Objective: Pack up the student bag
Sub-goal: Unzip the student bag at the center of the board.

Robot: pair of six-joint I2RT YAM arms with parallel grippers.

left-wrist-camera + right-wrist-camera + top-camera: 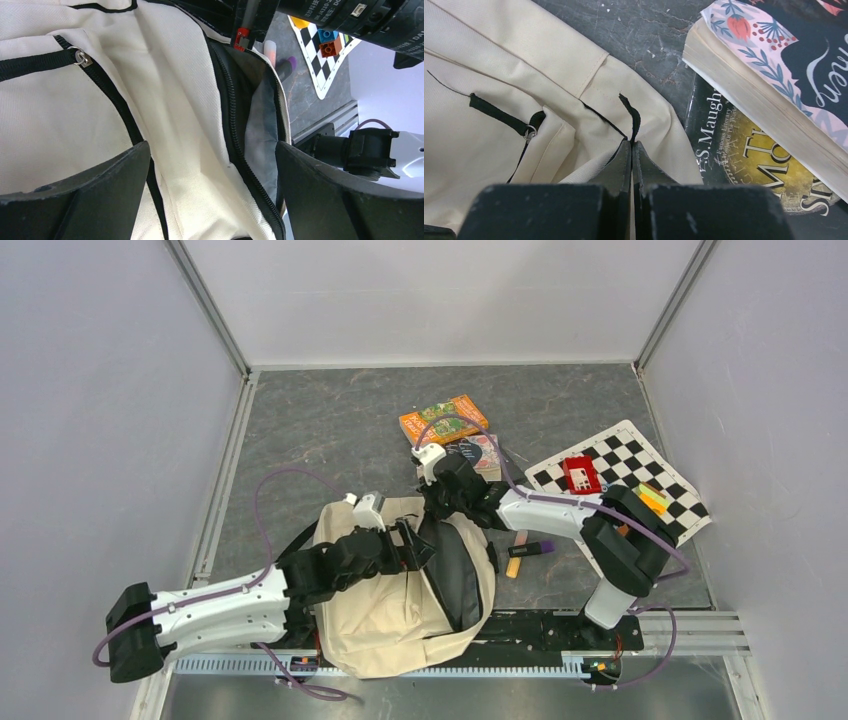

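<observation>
The student bag (pixel 380 625) is a cream fabric backpack lying at the near middle of the table, its zipper open and dark lining showing. My right gripper (pixel 438 502) is at the bag's far edge; in the right wrist view the gripper (pixel 631 145) is shut on a pinch of the bag's (pixel 474 150) cream fabric and black trim. My left gripper (pixel 408 545) is over the bag's opening; in the left wrist view the gripper (pixel 212 150) is wide open, with the bag's (pixel 50 120) cream panel and black zipper (pixel 235 145) between its fingers, not clamped.
Books lie beyond the bag: an orange and green one (pixel 443 420) and a pink floral one (pixel 480 452), which rests on a dark gold-lettered book (pixel 749 160). A chequered mat (pixel 625 455) with a red block (pixel 581 476) lies right. Markers (pixel 528 551) lie beside the bag.
</observation>
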